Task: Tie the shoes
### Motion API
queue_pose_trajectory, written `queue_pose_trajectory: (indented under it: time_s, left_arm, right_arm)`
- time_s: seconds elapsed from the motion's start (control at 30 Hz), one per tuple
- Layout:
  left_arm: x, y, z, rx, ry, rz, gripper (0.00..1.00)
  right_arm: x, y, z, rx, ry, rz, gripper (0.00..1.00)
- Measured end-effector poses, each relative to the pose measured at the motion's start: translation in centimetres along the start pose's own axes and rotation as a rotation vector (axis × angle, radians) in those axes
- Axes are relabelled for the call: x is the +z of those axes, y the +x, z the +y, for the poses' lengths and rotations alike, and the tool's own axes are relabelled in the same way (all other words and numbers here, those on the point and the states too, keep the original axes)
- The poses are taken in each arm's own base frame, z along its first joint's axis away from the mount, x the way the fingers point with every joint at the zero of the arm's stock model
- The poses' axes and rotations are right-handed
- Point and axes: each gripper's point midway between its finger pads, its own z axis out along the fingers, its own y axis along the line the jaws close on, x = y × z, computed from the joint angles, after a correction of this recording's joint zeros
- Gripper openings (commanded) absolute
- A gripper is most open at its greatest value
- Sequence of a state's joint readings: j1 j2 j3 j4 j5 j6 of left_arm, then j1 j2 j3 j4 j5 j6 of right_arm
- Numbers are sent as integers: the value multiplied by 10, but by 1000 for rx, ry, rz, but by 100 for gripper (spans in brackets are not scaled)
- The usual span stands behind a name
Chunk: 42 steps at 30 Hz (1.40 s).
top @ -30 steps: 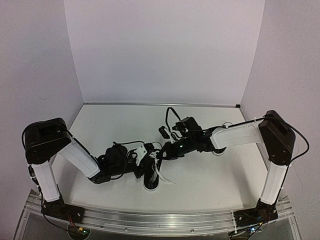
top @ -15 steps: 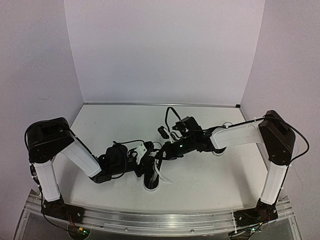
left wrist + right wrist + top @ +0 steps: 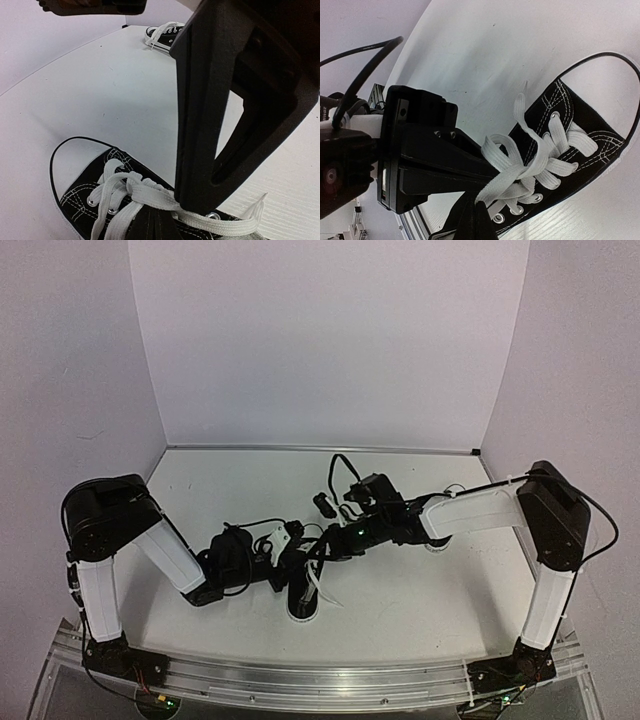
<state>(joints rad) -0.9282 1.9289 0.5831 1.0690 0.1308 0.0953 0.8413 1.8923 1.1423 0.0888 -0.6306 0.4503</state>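
At lower centre overhead, we see a black canvas sneaker (image 3: 301,592), long axis vertical, white rubber toe cap (image 3: 303,615) pointing down-frame; left gripper (image 3: 192,205) and right gripper (image 3: 472,212) pinch its flat laces (image 3: 520,170).

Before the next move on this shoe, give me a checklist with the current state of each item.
1. Left gripper shut on the laces: ok.
2. Right gripper shut on the laces: ok.
3. Near shoe sole-down on the table: ok.
4. Bow formed on it: not ok; the laces only cross.
5. Other shoe well away from both grippers: ok.
6. Other shoe tied: cannot tell, too small.
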Motion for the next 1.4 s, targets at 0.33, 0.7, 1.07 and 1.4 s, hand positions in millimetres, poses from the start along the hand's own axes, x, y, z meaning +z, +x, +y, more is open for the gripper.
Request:
queue_pose_trajectory:
  time_s: [0.33, 0.7, 1.07, 1.4]
  left_arm:
    - [8, 5, -5, 4, 46, -52, 0]
    - [5, 0, -10, 21, 93, -92, 0]
    - [5, -4, -13, 27, 111, -111, 0]
    - [5, -3, -14, 29, 118, -110, 0]
  right_arm:
    - [4, 5, -2, 13, -5, 17, 0]
    - [5, 6, -1, 28, -14, 24, 16]
    - [-28, -5, 2, 29, -7, -41, 23]
    - [-45, -14, -20, 72, 48, -98, 16]
